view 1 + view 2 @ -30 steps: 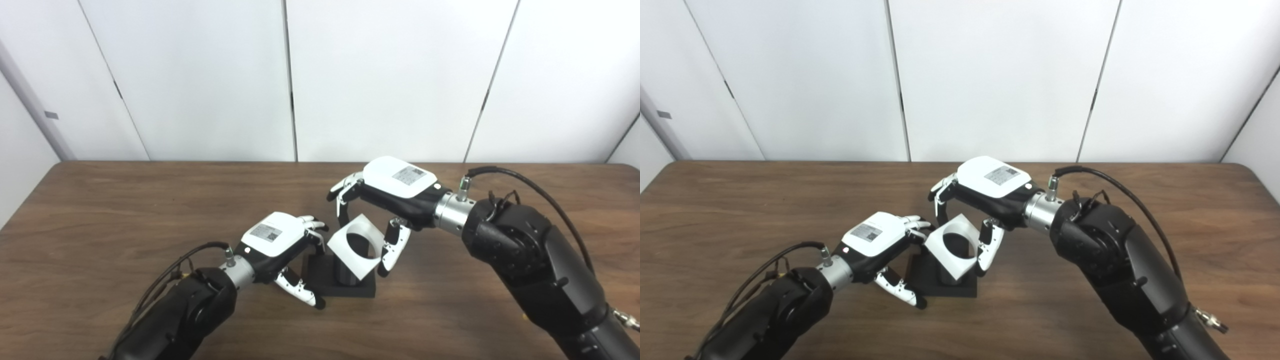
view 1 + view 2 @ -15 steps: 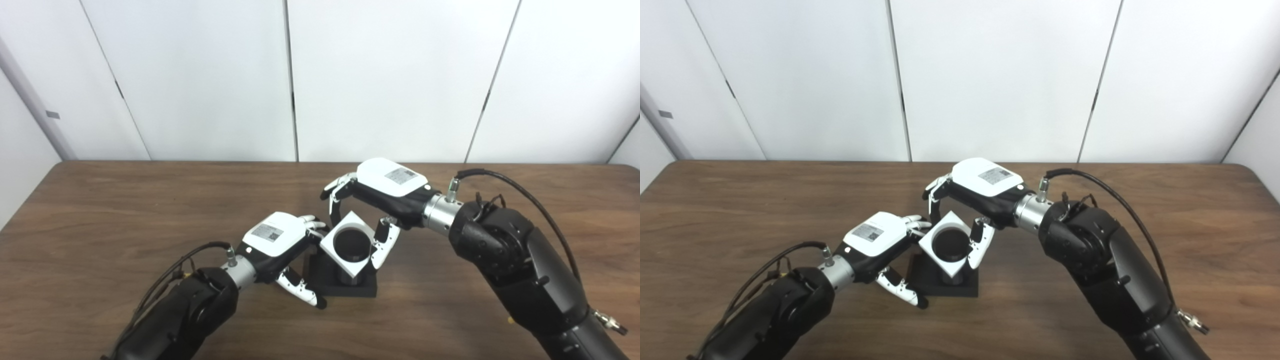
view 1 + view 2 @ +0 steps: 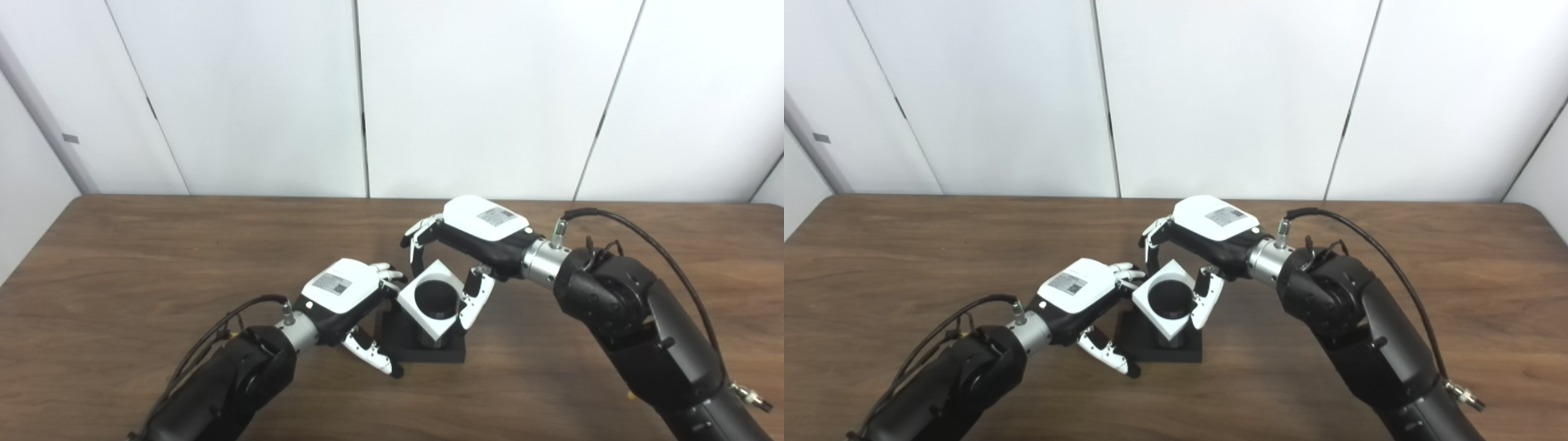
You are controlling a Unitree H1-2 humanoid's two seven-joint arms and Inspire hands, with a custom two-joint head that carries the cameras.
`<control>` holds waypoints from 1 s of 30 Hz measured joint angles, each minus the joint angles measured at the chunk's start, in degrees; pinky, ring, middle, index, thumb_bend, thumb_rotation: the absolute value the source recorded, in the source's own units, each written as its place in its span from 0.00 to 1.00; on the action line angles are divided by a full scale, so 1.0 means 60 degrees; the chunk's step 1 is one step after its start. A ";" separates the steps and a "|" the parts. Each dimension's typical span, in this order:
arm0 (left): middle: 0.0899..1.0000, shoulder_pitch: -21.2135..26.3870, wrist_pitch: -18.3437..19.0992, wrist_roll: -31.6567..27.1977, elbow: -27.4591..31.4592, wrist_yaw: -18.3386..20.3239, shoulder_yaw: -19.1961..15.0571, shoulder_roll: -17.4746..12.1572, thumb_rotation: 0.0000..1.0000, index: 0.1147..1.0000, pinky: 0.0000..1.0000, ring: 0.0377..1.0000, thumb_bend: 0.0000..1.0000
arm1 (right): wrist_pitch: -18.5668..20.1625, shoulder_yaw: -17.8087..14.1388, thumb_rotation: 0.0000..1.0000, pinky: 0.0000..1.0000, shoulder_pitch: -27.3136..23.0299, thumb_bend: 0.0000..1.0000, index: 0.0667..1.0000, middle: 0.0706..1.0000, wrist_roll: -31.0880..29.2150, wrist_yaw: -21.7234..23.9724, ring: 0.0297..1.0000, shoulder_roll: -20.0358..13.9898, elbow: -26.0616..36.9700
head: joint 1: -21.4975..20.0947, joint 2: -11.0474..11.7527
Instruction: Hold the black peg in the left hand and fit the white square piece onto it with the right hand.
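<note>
A black peg (image 3: 436,296) stands upright on its flat black square base (image 3: 422,351) on the wooden table. The white square piece (image 3: 433,299), with a round hole, sits around the top of the peg, nearly level. My right hand (image 3: 474,236) reaches in from the right and is shut on the white piece, fingers at its far corner and thumb at its right edge. My left hand (image 3: 346,294) rests against the left side of the base, fingers curled around it at the near and far sides.
The brown wooden table (image 3: 153,263) stretches wide on both sides. White wall panels (image 3: 245,92) rise behind its far edge. My two forearms (image 3: 1353,318) come in low over the front of the table.
The right hand moved the white piece left and levelled it, so its hole now sits around the peg top. The left hand stayed on the base. The camera shifted slightly.
</note>
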State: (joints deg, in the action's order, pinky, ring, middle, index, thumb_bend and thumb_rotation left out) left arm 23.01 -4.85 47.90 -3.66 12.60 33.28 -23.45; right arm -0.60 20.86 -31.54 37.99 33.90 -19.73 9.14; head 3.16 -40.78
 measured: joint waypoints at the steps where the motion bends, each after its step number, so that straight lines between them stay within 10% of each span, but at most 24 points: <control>1: 0.87 0.0000 0.0000 0.0000 0.0001 0.0000 0.0000 0.0000 0.08 0.42 0.82 0.92 0.52 | 0.0007 0.0000 0.14 0.77 -0.0003 0.52 0.44 0.77 0.0000 -0.0002 0.80 0.0000 -0.0018 | 0.0015 0.0000; 12: 0.87 -0.0015 0.0008 0.0000 0.0023 0.0001 -0.0007 0.0000 0.08 0.42 0.83 0.91 0.52 | 0.0446 0.0302 0.15 0.72 -0.0175 0.52 0.46 0.78 0.0074 0.0425 0.79 -0.0075 -0.0246 | 0.0015 -0.0073; 13: 0.87 -0.0016 0.0008 0.0001 0.0035 0.0002 -0.0002 0.0001 0.08 0.42 0.83 0.91 0.52 | 0.0463 0.0368 0.23 0.72 -0.0186 0.73 0.56 0.78 0.0123 0.0487 0.79 -0.0102 -0.0262 | 0.0015 -0.0073; 16: 0.87 -0.0021 0.0011 0.0001 0.0050 0.0005 0.0003 0.0011 0.08 0.42 0.84 0.91 0.52 | 0.0557 0.0580 0.28 0.73 -0.0113 0.86 0.65 0.80 0.0227 0.0840 0.80 -0.0178 -0.0319 | 0.0015 -0.0088; 30: 0.87 -0.0019 0.0039 0.0023 0.0052 0.0018 0.0008 0.0038 0.08 0.42 0.83 0.92 0.52 | 0.0720 0.0611 0.28 0.75 0.0130 0.87 0.68 0.82 0.0312 0.1017 0.82 -0.0215 -0.0321 | 0.0029 -0.0073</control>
State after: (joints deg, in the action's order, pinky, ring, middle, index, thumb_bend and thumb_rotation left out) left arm 22.89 -4.62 48.04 -3.35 12.70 33.33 -23.22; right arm 3.72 24.53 -30.76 39.86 40.00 -21.02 7.22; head 3.34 -41.22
